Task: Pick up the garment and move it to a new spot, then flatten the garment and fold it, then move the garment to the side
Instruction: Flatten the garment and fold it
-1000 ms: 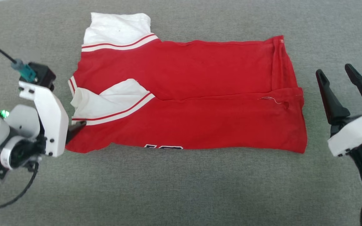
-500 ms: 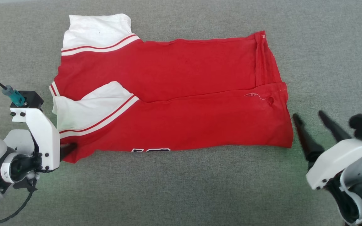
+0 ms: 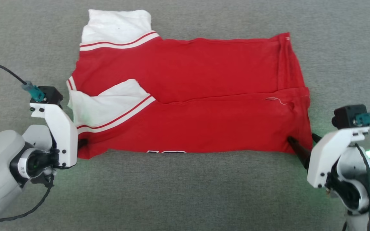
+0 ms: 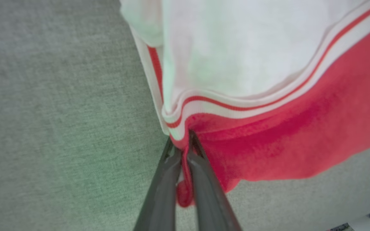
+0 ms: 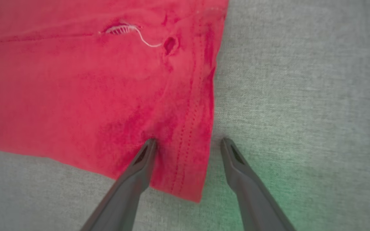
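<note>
Head view, one garment, left gripper clamped on one corner, right gripper spread wide astride another.

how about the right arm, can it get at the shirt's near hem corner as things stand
Probably yes: the right gripper is open, straddling the hem corner of the garment, one of its fingers on the red cloth, the other on the grey surface beside it. Nothing blocks it.

Matt cloth garment, coarse-woven surface
</note>
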You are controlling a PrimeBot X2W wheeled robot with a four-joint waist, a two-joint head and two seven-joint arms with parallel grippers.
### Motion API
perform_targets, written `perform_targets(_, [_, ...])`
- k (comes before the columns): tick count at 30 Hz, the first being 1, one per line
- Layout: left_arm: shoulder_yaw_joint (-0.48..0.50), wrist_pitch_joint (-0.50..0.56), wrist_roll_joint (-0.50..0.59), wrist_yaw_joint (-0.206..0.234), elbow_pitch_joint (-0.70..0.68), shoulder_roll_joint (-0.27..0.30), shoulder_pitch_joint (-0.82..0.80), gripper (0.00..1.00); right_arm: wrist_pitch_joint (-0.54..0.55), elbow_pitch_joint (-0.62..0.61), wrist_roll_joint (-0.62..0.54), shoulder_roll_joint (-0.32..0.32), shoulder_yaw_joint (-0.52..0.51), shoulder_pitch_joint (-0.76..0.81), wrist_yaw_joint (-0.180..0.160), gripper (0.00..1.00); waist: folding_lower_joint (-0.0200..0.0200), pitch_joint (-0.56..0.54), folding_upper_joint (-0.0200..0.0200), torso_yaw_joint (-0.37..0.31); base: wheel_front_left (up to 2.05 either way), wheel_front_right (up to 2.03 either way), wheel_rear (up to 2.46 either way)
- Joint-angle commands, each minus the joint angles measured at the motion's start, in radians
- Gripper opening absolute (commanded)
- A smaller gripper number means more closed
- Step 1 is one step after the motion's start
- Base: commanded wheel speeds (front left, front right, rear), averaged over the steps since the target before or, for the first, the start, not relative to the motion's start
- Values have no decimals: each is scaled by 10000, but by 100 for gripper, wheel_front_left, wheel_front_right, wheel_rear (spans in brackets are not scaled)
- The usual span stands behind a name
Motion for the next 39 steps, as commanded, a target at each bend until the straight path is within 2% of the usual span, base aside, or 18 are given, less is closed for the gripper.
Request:
perform_targets(1, [-217, 15, 47, -79, 108, -329, 185, 0, 267, 218, -43, 83, -35, -204, 1, 100, 0, 42, -1, 100, 0, 0, 0])
perform_targets(6, [-231, -67, 144, -288, 332, -679, -6, 0, 1400, 1290, -11, -56, 534, -549, 7, 98, 0, 136, -1, 366, 0, 0, 0])
perform_targets(7, [-226, -96, 148, -299, 383, -750, -36, 0, 1617, 1462, 112, -110, 721, -558, 10, 45, 0, 144, -1, 408, 0, 0, 0])
perform_targets(8, [-223, -129, 163, -330, 426, -797, -53, 0, 1813, 1576, 282, -151, 867, -586, 29, 0, 0, 152, -1, 453, 0, 0, 0])
perform_targets(15, [-32, -396, 87, -467, 603, -748, -36, 0, 2079, 1047, 788, -834, 833, -1002, 21, 0, 0, 35, -1, 641, 0, 0, 0])
perform_targets(22, [220, -318, -159, -252, -184, -15, 74, 0, 2870, -459, 1457, -1309, 526, -655, 21, 0, 0, -269, -1, 762, 0, 0, 0])
perform_targets(26, [267, -210, -183, 164, -1199, 610, 265, 0, 3337, -1373, 1634, -1375, 198, -177, 21, 0, 0, -420, -1, 833, 0, 0, 0])
perform_targets(33, [128, -125, -261, 1312, -3283, 1568, 899, 0, 4157, -2772, 1694, -1266, -425, 1002, 1, 0, 0, -522, -1, 951, 0, 0, 0])
perform_targets(36, [58, -257, -382, 1655, -3828, 1722, 1303, 0, 4296, -3094, 1653, -1030, -622, 1524, 1, 0, 0, -480, -1, 969, 0, 0, 0])
perform_targets(39, [-24, -350, -411, 1773, -3883, 1722, 1581, 0, 4284, -3093, 1562, -876, -631, 1849, 1, 0, 0, -445, -1, 959, 0, 0, 0])
